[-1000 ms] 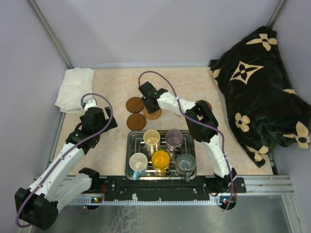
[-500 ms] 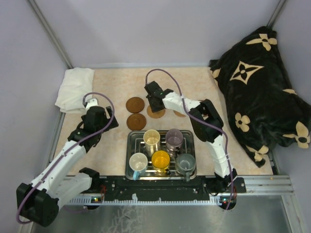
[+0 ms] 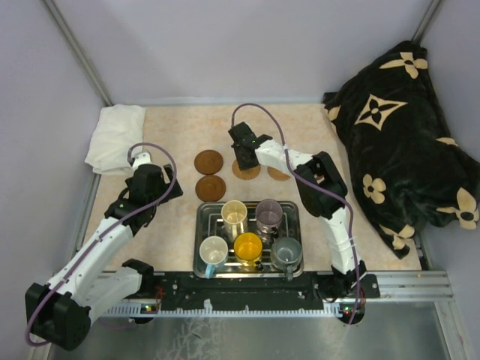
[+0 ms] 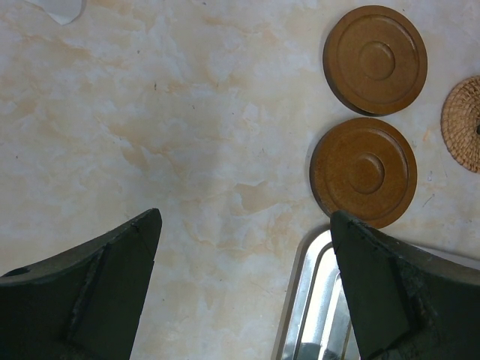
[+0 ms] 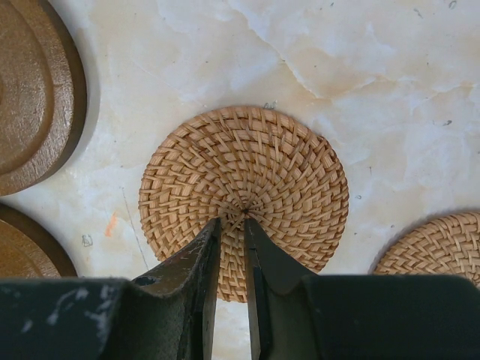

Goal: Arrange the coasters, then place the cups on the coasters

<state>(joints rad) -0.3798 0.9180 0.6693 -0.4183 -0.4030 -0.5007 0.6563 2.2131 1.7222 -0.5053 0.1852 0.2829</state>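
**STATUS: RIGHT ARM ON WOVEN COASTER, ALL CUPS IN TRAY**

**Right arm.** The right gripper [image 5: 231,219] points down at the woven coaster [image 5: 244,196]. Its jaws are nearly closed, with only a thin slit between them. The tips bear on the centre of the weave. The coaster lies flat on the table [image 3: 172,124].

**Left arm.** The left gripper [image 4: 246,214] hangs over bare table. Its jaws are spread wide and hold nothing. It sits to the left of the two wooden coasters and close to the tray's far left corner.

**Coasters.** Five are visible, all on the table beyond the tray.
- The far wooden coaster [image 4: 375,60] and the near wooden coaster [image 4: 364,171] lie just beside each other without overlapping. The near one is close to the tray rim.
- The woven coaster is to their right, apart from both.
- The second woven coaster [image 3: 279,173] is just to the right of the first. The right forearm partly covers it and a fifth coaster.

**Cups.** All five stand upright in the steel tray [image 3: 202,225]; none is on a coaster.
- Far row: cream cup [image 3: 234,214], purple cup [image 3: 269,212].
- Near row: light blue cup [image 3: 213,250], yellow cup [image 3: 248,246], grey cup [image 3: 286,251].

**Surroundings.** A white cloth [image 3: 114,135] lies at the far left corner. A black flower-patterned cushion [image 3: 405,142] lies at the right.
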